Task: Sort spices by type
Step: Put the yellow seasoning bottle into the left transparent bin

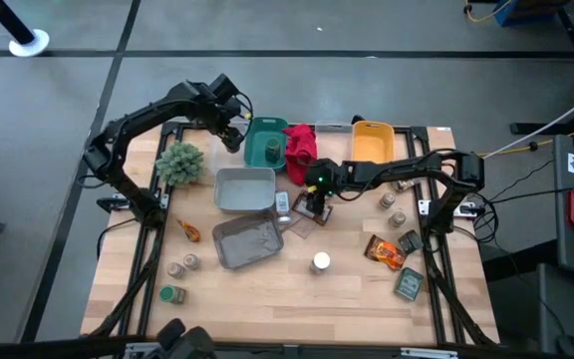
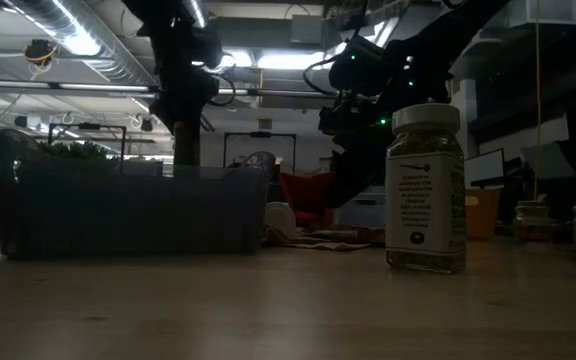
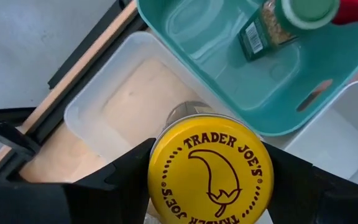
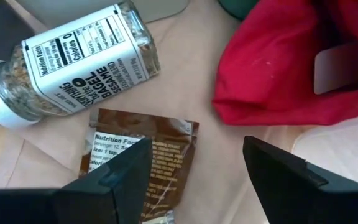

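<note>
Start at the left of the wooden worktop [image 1: 267, 289]: your left gripper [image 3: 209, 174] hangs above the far edge, just left of the teal plastic bin [image 1: 264, 143], and its jaws are clamped on the round glass jar with the yellow printed lid [image 3: 209, 177]. Below it sits a clear, shallow plastic tub [image 3: 114, 109], which looks like the likely drop spot, though that is only a reading of the wrist view. The jar is rigid and smooth, so hold it by the body under the lid and set it down upright; glass can slip or crack if dropped. The teal bin already holds a green-lidded jar [image 3: 284, 25] standing upright.

Near the front-left corner, two small jars [image 1: 182, 264] and a green-lidded one [image 1: 171, 294] wait, well apart from the arms.

At the worktop's middle, your right gripper [image 4: 194, 165] hovers with its jaws spread wide and empty over a flat brown foil packet [image 4: 145, 165], next to a white-capped seasoning jar with a white label [image 4: 73, 62] on its side and the crumpled red cloth [image 4: 303, 56]. The packet is light, thin and floppy; pinch it at an edge, since it lies flush.

Towards the right edge, more jars [image 1: 392, 204] and orange and dark green packets [image 1: 397, 259] remain unsorted.
</note>
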You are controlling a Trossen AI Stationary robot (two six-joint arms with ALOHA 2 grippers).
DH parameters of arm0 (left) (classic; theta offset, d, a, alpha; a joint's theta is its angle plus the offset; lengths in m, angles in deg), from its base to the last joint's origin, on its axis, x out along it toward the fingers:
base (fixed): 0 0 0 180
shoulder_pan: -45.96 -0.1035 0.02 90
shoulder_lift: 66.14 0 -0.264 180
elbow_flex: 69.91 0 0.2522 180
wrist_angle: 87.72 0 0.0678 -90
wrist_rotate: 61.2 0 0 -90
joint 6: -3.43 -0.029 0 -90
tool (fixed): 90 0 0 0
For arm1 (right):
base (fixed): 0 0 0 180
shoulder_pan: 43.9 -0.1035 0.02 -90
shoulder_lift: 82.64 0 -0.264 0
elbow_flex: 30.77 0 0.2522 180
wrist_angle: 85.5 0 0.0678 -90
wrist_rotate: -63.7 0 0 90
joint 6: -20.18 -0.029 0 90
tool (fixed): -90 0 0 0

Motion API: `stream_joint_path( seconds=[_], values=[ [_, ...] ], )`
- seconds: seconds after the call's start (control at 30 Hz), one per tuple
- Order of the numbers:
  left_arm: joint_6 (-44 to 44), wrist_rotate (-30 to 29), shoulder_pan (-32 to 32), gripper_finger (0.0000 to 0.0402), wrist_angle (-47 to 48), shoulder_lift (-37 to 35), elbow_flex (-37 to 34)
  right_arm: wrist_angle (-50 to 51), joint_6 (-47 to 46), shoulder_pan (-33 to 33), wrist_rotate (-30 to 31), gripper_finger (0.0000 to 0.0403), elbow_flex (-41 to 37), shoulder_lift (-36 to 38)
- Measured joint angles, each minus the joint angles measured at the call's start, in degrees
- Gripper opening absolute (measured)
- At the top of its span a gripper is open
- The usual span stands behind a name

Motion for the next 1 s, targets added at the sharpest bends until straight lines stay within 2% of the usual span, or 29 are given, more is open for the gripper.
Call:
stream_joint_path(
  seconds=[0.3,0.7,1.0],
  values=[
    [2.15,-0.24,-0.09,0.0241,-11.53,0.02,-7.82,0.18,-0.04,0.0,-0.07,0.025,0.0,0.0],
    [1.3,-0.26,-0.01,0.0241,-15.27,0.17,-16.97,0.22,-0.04,0.0,-0.55,0.025,0.0,0.0],
    [2.51,-0.25,0.0,0.0241,-17.59,0.17,-19.61,0.2,-0.02,0.0,-0.55,0.025,0.0,0.0]
  ],
)
